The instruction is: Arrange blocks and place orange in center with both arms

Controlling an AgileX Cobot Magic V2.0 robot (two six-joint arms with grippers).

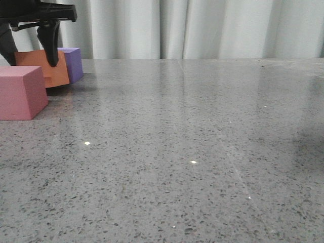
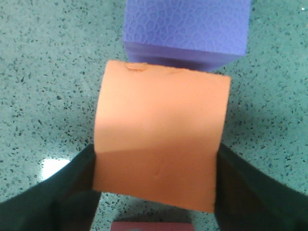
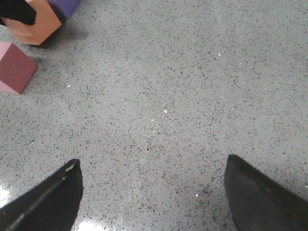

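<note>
My left gripper (image 1: 29, 50) is opening around the orange cube (image 1: 35, 63), one dark finger on each side of it, as the left wrist view (image 2: 157, 163) shows. The orange cube (image 2: 161, 130) is slightly tilted, at or just above the table at the far left. The purple cube (image 1: 73, 63) stands right behind it and also shows in the left wrist view (image 2: 187, 29). The pinkish-red cube (image 1: 20, 93) sits in front of it, only its top edge (image 2: 151, 226) showing there. My right gripper (image 3: 154, 192) is open and empty over bare table, far from the cubes.
The speckled grey table (image 1: 192, 152) stretches to the right and front of the cubes. A pale curtain (image 1: 202, 28) hangs behind the table's far edge. The right wrist view shows the three cubes (image 3: 38, 24) in one corner.
</note>
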